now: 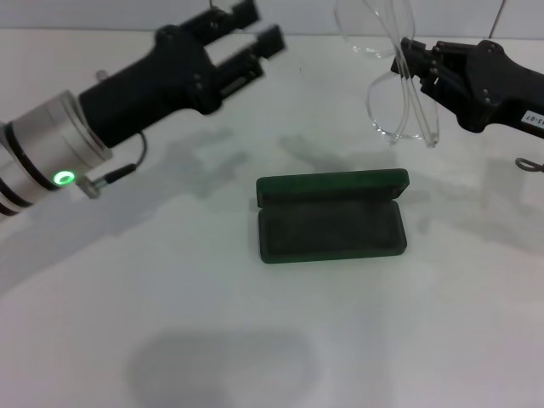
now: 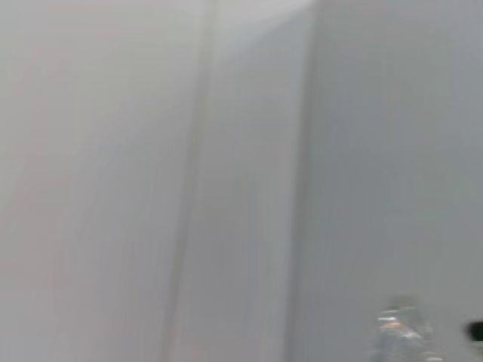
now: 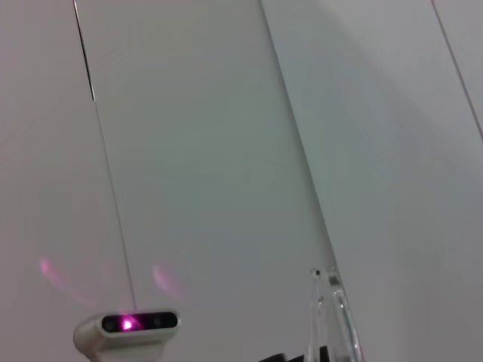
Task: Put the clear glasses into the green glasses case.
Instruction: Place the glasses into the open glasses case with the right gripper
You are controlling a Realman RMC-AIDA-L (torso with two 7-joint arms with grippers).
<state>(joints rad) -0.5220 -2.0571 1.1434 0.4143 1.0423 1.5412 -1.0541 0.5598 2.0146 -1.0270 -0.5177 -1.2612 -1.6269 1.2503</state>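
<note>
The green glasses case (image 1: 331, 215) lies open on the white table in the head view, its lid tipped back and its dark lining bare. My right gripper (image 1: 411, 61) is raised behind and to the right of the case, shut on the clear glasses (image 1: 399, 102), which hang from it with one lens above the other and the arms folded. The tips of the clear arms (image 3: 332, 317) show in the right wrist view. My left gripper (image 1: 246, 34) hovers open at the back left, holding nothing. A blurred bit of the glasses (image 2: 400, 332) shows in the left wrist view.
The white table (image 1: 255, 340) spreads around the case. A white camera unit (image 3: 127, 332) with a pink light is mounted on my left arm in the right wrist view. Both wrist views otherwise face pale wall panels.
</note>
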